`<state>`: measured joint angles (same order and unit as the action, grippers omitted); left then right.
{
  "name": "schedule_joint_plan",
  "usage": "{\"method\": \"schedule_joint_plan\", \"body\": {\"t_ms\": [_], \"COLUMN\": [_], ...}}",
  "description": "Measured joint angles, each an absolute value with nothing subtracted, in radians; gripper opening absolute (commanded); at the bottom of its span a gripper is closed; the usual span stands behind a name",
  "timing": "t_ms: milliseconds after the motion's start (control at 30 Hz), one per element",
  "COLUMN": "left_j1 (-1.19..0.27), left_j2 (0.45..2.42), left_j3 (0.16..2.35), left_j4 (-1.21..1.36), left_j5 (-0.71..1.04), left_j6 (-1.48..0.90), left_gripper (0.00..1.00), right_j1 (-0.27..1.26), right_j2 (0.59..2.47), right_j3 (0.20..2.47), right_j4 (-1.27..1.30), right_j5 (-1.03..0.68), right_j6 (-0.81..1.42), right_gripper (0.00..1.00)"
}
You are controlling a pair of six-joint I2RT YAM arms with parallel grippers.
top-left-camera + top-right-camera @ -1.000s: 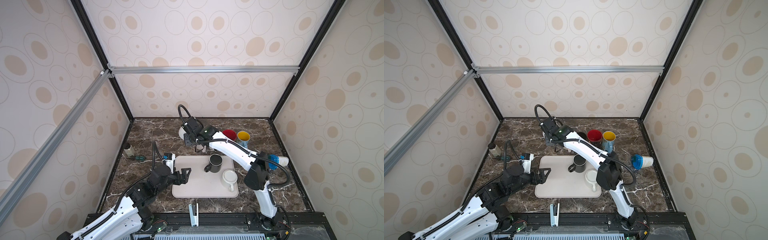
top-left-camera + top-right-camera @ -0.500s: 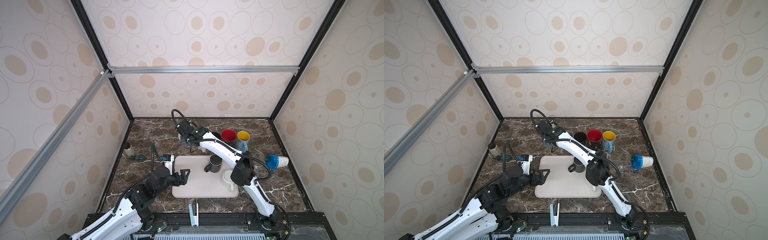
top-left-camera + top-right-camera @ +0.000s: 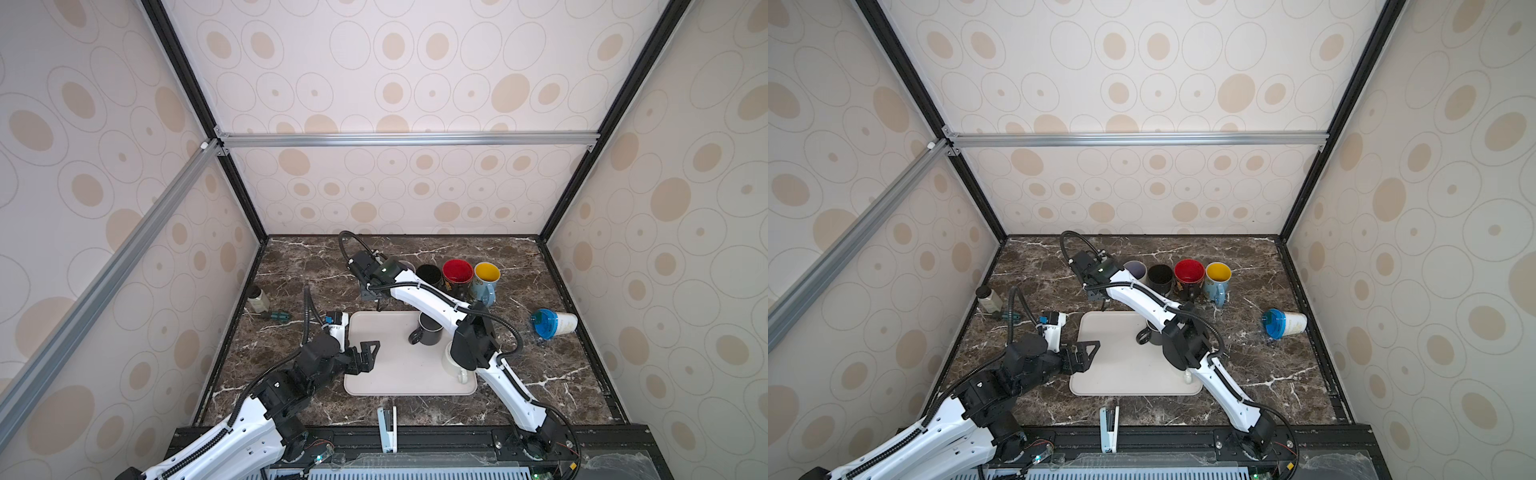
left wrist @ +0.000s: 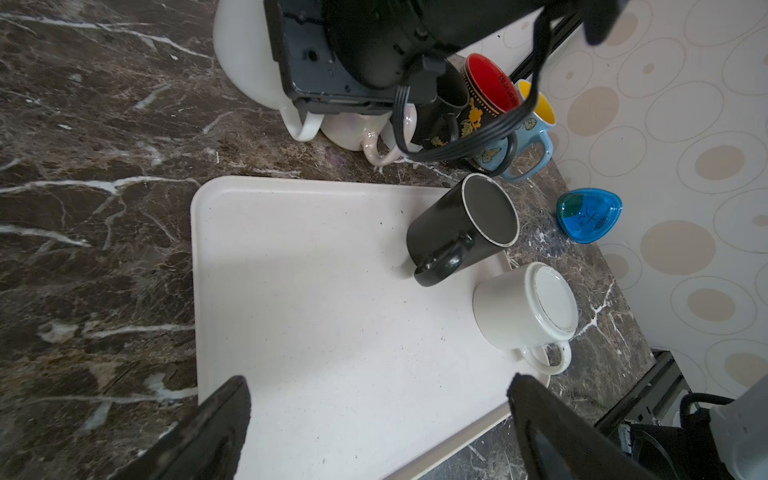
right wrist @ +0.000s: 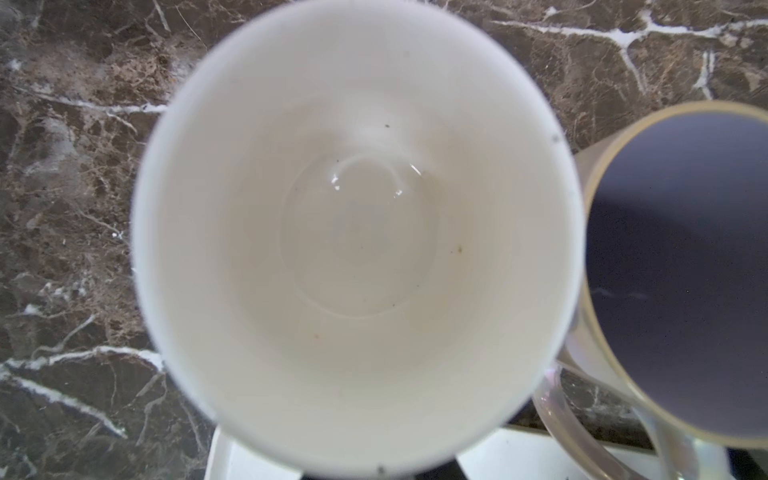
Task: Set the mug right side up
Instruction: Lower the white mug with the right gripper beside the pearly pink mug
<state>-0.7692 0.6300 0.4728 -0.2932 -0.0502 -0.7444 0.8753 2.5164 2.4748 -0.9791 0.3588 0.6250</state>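
I find the white mug [image 5: 357,232] at the back left of the desk [image 3: 299,266]. It is at the left end of the row of upright mugs, just beside the iridescent mug [image 5: 681,270]. Its mouth faces straight up into the right wrist camera, so its long axis stands vertical. In the left wrist view its handle points toward the tray [image 4: 311,291]. The right claw [image 3: 371,296] is directly over the white mug and clenched. Its fingers are hidden below the rim, and I read the grip as being on the mug at its handle side. I cannot tell whether the base rests on the desk. The left claw [image 3: 368,354] hangs released over the tray's left edge, jaws wide, holding nothing. On the right part of the tray, a black mug [image 4: 449,232] and a squat cream mug [image 4: 528,307] both stand base up, close together.
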Motion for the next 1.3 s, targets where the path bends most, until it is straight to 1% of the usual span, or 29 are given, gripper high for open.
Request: {"method": "schedule_joint_plan", "body": {"t_ms": [267, 1133, 1200, 1300], "left_j1": [-0.769, -0.769, -0.769, -0.769], "left_j2": [0.618, 0.583, 0.582, 0.582], "left_j3": [0.466, 0.451, 0.449, 0.449], "left_j4": [-0.292, -0.286, -0.286, -0.286], "left_j5": [-0.051, -0.051, -0.051, -0.051], "left_j6": [-0.745, -0.748, -0.748, -0.748], "left_gripper": [0.97, 0.98, 0.98, 0.98], "right_j1": [0.869, 0.867, 0.867, 0.867], "right_j2": [2.565, 2.607, 2.607, 2.607], "right_j3": [2.481, 2.490, 2.490, 2.490], "right_j4": [-0.981, -0.960, -0.958, -0.957], "right_j5": [0.369, 0.400, 0.400, 0.400], "right_j6": [0.644, 0.720, 0.723, 0.728], "right_gripper": [0.00, 0.00, 0.04, 0.18]}}
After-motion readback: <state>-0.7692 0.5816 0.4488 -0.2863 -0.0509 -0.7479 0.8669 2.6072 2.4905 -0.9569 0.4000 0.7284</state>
